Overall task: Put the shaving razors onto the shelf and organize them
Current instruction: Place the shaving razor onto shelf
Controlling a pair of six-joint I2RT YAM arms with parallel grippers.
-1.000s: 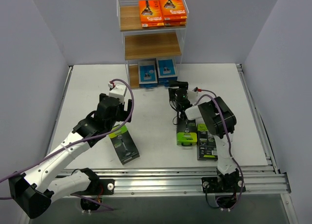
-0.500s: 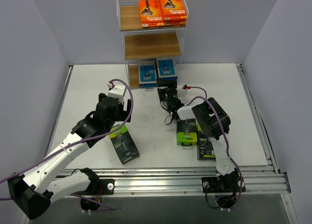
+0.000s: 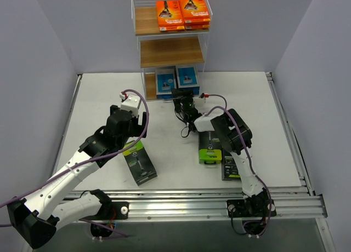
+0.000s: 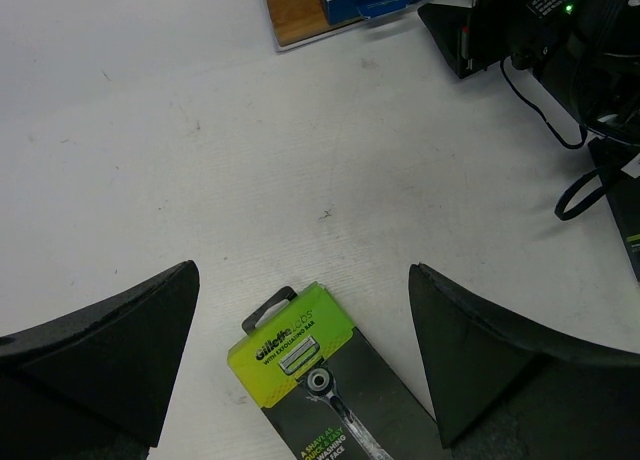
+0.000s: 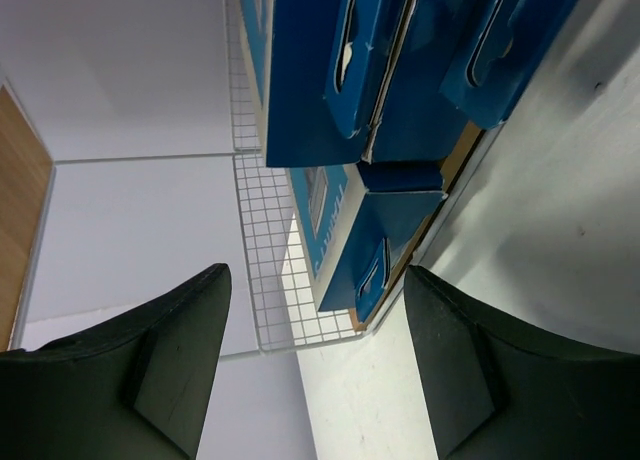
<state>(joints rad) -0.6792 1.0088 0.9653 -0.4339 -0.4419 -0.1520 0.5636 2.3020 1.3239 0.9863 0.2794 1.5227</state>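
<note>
- Left gripper (image 4: 302,275): jaws spread wide, holding nothing; poised over the table (image 3: 98,98), 1 finger either side of the lime top of a black razor pack (image 4: 320,390) lying flat.
- Right gripper (image 5: 312,280): jaws apart, nothing between them; facing the shelf's bottom tier, close to the blue razor packs (image 5: 320,70).
- Shelf (image 3: 171,50): 2 stacks of orange packs (image 3: 182,13) on the fenced top tier; blue razor packs lying flat on the bottom board, 2 fronts visible from above, probably more behind.
- Table, right side: 1 lime-topped pack (image 3: 209,149) and 1 dark pack (image 3: 232,167) side by side; the latter partly hidden by the right arm.
</note>
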